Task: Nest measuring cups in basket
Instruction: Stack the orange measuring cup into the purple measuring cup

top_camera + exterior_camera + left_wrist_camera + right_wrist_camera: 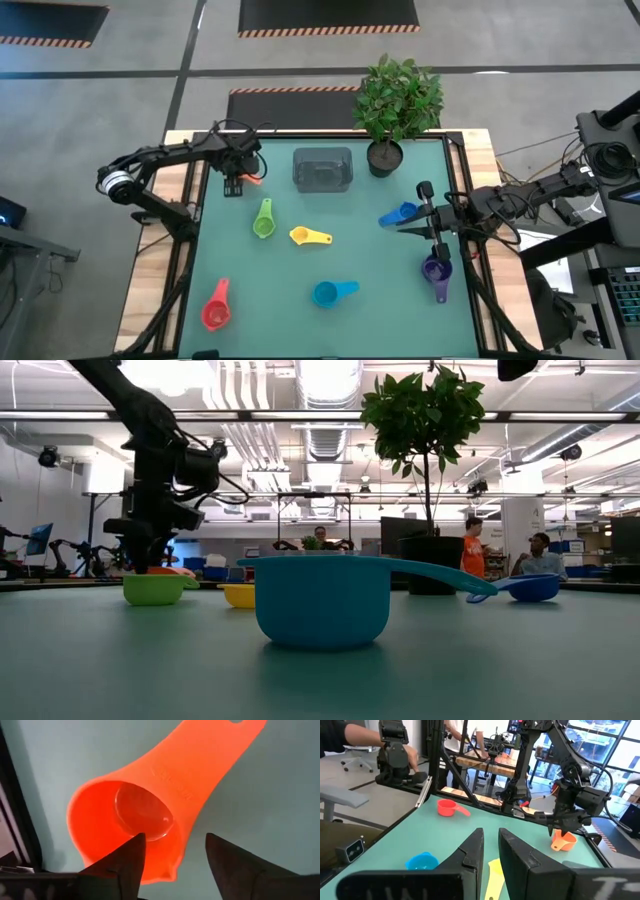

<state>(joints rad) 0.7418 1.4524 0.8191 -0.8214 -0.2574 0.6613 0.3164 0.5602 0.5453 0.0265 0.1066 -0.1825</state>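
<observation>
Where the left arm reaches over the far left part of the smooth teal tabletop (330, 320), its left pincer (172, 851) is seen poised directly over the glossy orange plastic measuring cup (145, 815), a round bowl with a flat tapering handle. The dark pointed fingers are parted, one over the cup's bowl and the other outside its wall, so the rim lies between them; whether they touch the plastic cannot be told.

The translucent grey rectangular basket with rounded corners (322, 169) is set near the far edge, just beside the dark round pot of the leafy plant (385, 157), and no cup can be seen in it.

Scattered apart across the tabletop are the lime-green round scoop (264, 220), the yellow scoop (308, 236), a light blue scoop (332, 292), the red scoop (217, 308), a darker blue scoop (399, 214) and the purple scoop (437, 272).

The right pincer (490, 847) is held between the darker blue and purple scoops, its fingers drawn nearly together on nothing.
</observation>
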